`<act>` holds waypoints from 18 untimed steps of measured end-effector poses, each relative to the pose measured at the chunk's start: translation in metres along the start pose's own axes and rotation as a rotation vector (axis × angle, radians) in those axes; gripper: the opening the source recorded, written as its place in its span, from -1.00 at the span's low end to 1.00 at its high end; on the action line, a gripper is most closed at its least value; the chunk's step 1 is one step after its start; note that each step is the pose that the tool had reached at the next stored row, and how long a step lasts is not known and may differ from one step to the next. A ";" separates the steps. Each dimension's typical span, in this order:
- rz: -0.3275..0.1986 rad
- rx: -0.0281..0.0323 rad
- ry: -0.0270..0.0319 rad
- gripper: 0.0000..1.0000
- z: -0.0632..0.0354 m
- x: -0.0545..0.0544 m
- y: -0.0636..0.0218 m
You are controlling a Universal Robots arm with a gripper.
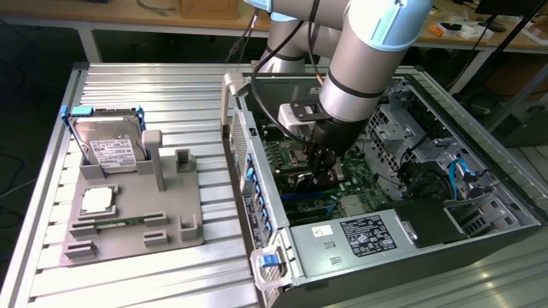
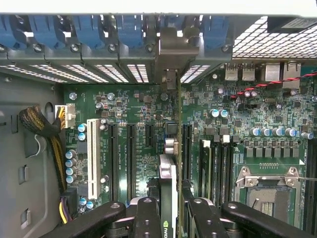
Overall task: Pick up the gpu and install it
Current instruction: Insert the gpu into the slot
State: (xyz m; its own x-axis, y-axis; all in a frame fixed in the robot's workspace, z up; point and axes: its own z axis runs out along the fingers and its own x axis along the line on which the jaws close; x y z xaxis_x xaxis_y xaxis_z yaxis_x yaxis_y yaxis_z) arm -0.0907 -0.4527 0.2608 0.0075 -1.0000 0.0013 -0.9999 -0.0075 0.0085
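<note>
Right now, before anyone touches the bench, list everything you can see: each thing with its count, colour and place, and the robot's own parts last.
table: one, silver, ribbed, under everything
computer case: one, black and grey, open, on the exterior view's right
motherboard: one, green, inside the case
power supply: one, silver with a black label, at the case's near end
fixture tray: one, grey, on the exterior view's left of the case
hard drive: one, silver with a white label, at the tray's far end
square chip: one, silver, flat on the tray
memory stick: one, green, lying in the tray
gpu: one, dark, edge-on above the motherboard
arm: one, grey and light blue, reaching into the case
tool: one, black, shut on the gpu
</note>
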 end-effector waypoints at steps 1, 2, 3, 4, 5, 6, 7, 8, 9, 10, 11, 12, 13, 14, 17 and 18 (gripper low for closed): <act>0.000 0.0000 0.0000 -0.46 0.0003 0.000 0.0000; 0.000 -0.0001 0.0000 -0.46 0.0005 0.000 0.0001; 0.000 0.0000 0.0000 -0.46 0.0008 0.000 0.0001; 0.000 0.0000 0.0000 -0.46 0.0011 0.000 0.0001; 0.000 0.0000 -0.0001 -0.46 0.0014 0.000 0.0001; 0.000 0.0000 0.0000 -0.46 0.0017 0.000 0.0002; 0.000 0.0001 -0.0001 -0.46 0.0020 0.000 0.0003; 0.000 0.0001 -0.0001 -0.46 0.0023 0.000 0.0004; 0.000 0.0000 -0.0001 -0.46 0.0026 0.000 0.0004; 0.000 0.0000 0.0000 -0.46 0.0029 0.000 0.0005; 0.000 0.0000 0.0000 -0.46 0.0032 0.000 0.0005; 0.000 0.0000 0.0000 -0.46 0.0034 0.000 0.0006; 0.000 0.0000 0.0000 -0.46 0.0037 0.000 0.0006; 0.000 0.0000 0.0000 -0.46 0.0040 0.000 0.0007; 0.000 -0.0002 0.0004 -0.46 0.0047 0.000 0.0008; 0.000 -0.0002 0.0003 -0.46 0.0047 0.000 0.0008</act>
State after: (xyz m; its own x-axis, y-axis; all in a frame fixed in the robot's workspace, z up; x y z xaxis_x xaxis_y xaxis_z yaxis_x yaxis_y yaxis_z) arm -0.0915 -0.4528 0.2561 0.0076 -1.0000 0.0016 -0.9999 -0.0075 0.0087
